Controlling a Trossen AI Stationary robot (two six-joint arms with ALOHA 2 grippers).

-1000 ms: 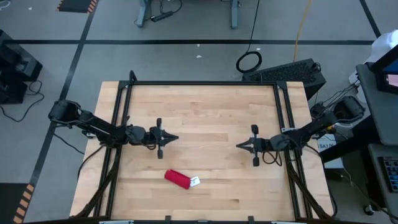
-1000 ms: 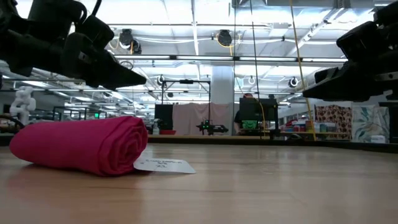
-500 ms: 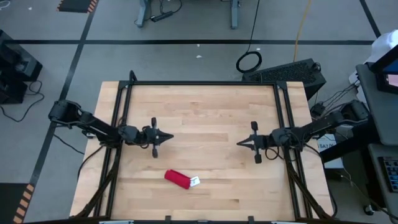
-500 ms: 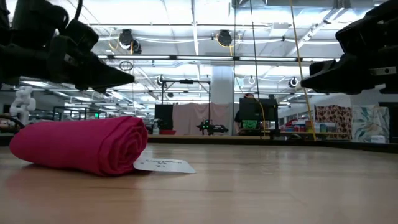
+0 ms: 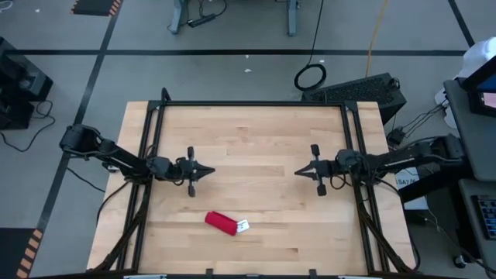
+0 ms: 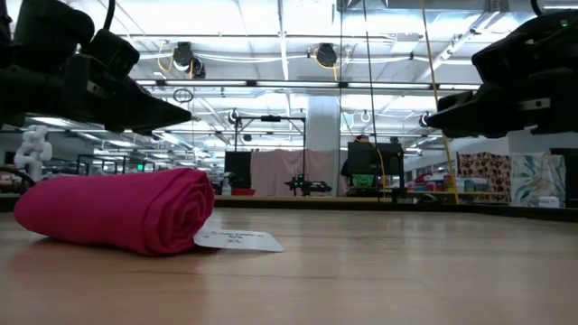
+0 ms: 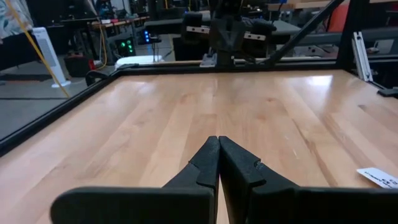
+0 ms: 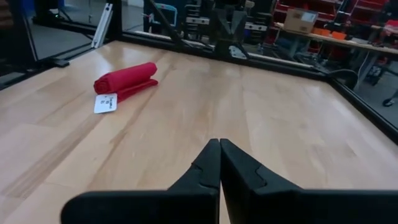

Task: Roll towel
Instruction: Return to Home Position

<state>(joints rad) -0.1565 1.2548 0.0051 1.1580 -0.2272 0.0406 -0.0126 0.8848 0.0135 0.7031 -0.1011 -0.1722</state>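
The red towel lies rolled up on the wooden table, near its front edge, left of the middle. Its white tag sticks out at the roll's right end and lies flat on the wood. The roll also shows in the low view and in the right wrist view. My left gripper is shut and empty, above the table, behind the roll. My right gripper is shut and empty, at the table's right half, facing the left one.
A black frame runs along the table's far edge and down both sides. Bare wood lies between the two grippers and behind them. A black case stands on the floor beyond the far right corner.
My left gripper has drawn back a little toward the table's left edge, away from the middle. My right arm has shifted slightly. The towel roll has stayed where it was.
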